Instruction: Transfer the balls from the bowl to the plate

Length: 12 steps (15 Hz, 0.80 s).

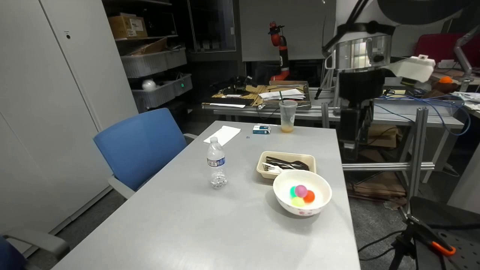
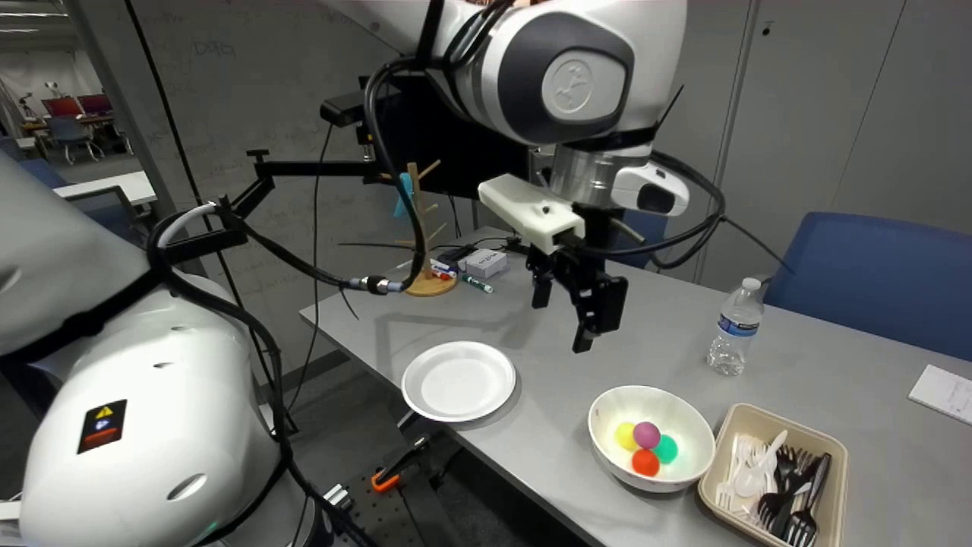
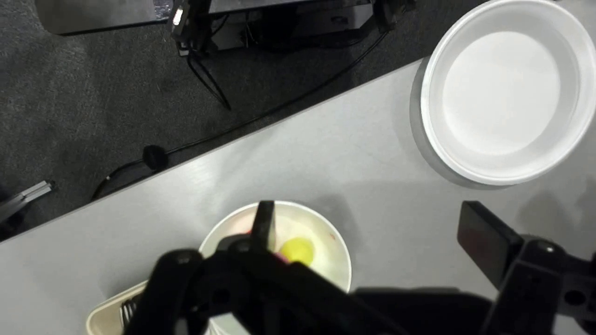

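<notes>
four balls (image 2: 646, 434), yellow, purple, green and red, each one plain bright colour, sit bunched low in the white bowl (image 2: 695, 431) on the counter (image 2: 547, 395), well apart from the white plate (image 2: 459, 380). above, the arm (image 2: 600, 45) reaches over, fingers (image 2: 601, 305) pointing down and spread wide.

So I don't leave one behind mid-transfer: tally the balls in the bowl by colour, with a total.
Yellow ball: 1
Purple ball: 1
Green ball: 1
Red-orange ball: 1
Total seen in the bowl: 4
</notes>
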Tool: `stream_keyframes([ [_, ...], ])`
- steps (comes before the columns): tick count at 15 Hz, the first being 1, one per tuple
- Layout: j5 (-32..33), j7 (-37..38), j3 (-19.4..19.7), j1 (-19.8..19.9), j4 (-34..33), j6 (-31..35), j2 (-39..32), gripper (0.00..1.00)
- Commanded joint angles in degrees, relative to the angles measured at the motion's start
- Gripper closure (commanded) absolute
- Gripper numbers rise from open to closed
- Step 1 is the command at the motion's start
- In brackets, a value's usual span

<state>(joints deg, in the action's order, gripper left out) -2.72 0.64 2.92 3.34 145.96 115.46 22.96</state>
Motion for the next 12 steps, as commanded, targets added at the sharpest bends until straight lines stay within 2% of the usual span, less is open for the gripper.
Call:
stream_keyframes([
  [1, 0.45, -1.78, 1.54, 0.92, -0.59, 8.86, -6.14, 0.0],
  [6, -0.29, -2.72, 3.9, 2.07, -1.63, 22.38, -14.57, 0.0],
  [8, -1.81, -3.1, 4.57, 2.12, -3.95, 21.97, -17.91, 0.0],
  [9, -0.1, -1.33, 3.77, 2.11, -0.61, 21.96, -14.22, 0.0],
  [12, -0.1, -1.32, 4.07, 2.21, -2.84, 21.96, -17.27, 0.0],
])
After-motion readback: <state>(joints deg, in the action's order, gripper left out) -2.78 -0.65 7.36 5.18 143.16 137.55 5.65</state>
